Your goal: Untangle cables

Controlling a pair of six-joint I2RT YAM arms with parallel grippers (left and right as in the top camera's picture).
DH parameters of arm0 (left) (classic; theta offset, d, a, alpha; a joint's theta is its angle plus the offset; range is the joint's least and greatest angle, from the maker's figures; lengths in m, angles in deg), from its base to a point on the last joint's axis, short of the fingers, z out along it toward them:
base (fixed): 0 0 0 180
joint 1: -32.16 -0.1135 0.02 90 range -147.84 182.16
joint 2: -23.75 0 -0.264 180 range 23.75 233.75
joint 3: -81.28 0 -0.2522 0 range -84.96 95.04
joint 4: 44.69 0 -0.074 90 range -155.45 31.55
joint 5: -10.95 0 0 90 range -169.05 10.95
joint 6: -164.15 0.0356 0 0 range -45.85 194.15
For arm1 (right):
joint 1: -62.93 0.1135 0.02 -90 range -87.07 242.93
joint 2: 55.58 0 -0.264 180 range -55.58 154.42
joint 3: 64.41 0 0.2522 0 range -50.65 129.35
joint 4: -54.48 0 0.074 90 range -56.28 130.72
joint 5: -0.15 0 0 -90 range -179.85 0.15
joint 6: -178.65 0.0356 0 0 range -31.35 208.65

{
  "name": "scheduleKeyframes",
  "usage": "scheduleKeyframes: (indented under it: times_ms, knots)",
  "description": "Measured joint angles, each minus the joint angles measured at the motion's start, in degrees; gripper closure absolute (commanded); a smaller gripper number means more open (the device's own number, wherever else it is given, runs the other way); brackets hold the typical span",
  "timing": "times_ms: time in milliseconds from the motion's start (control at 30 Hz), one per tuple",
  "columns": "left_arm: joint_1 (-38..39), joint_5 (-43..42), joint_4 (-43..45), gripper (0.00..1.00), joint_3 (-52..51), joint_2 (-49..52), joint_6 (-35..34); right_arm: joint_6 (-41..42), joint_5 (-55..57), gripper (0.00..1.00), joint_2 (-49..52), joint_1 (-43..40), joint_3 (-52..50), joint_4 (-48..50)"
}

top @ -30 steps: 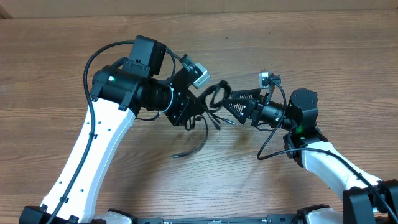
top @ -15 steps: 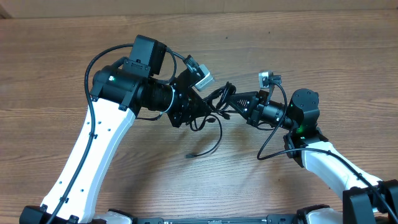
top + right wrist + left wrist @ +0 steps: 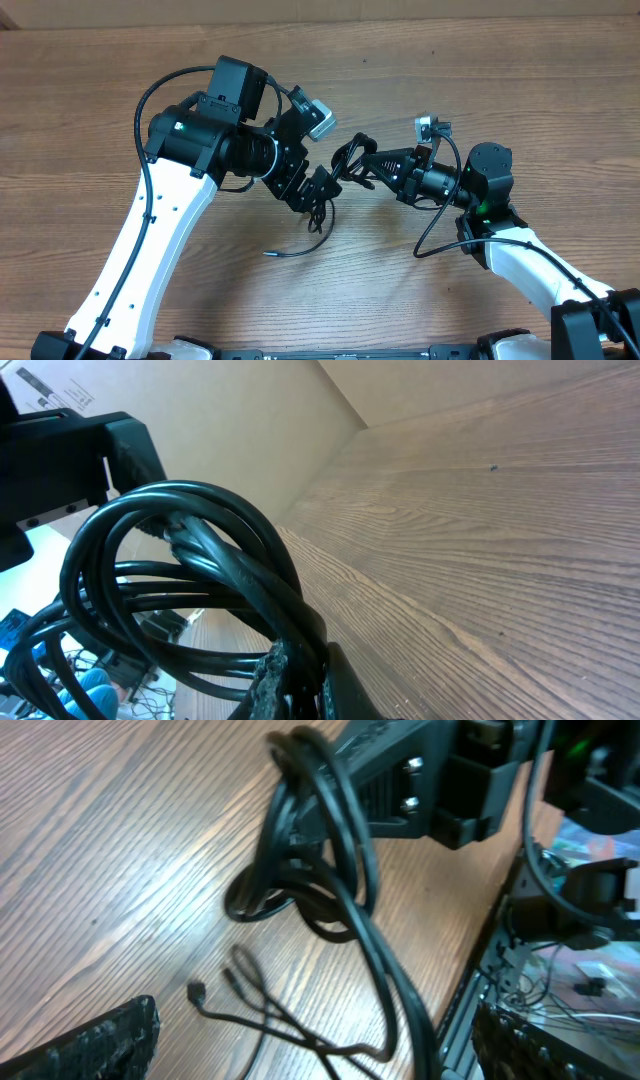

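The cables [image 3: 347,158] are a bundle of black loops held up between the two arms. My right gripper [image 3: 362,162] is shut on the bundle. In the right wrist view its fingertips [image 3: 275,675] pinch the loops [image 3: 215,545] at the bottom. My left gripper [image 3: 320,192] stands open just left of and below the bundle. In the left wrist view its fingers [image 3: 100,1045] sit far apart, with the cables [image 3: 320,830] beyond them and strands running loose between. A thin strand [image 3: 300,248] hangs over the table, and its small plug end [image 3: 195,991] is in the air.
The wooden table [image 3: 500,90] spreads all round. The left arm's black body [image 3: 90,450] looms behind the loops in the right wrist view. A frame edge and floor clutter [image 3: 590,970] lie beyond the table's near side. The right arm's own wire [image 3: 432,235] droops by its base.
My left gripper has opened and let go of the cables. The right gripper has shut on the bundle. The loose strand's end has swung left above the table.
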Motion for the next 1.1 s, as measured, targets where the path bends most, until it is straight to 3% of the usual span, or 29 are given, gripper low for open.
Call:
scheduleKeyframes:
  times_ms: [300,933,1100]
  knots:
    - [0.0,2.19,0.22,0.0,0.0,0.0,-1.25,-3.17,-3.56,0.96,0.0,0.0,0.0,3.61]
    - [0.0,-5.14,-0.92,0.0,0.0,0.0,-1.9,-4.22,-12.13,0.96,0.0,-0.02,0.0,18.73]
    - [0.0,-11.3,-0.87,0.01,0.0,0.0,0.61,-5.84,-14.05,0.96,0.0,0.0,0.0,20.5]
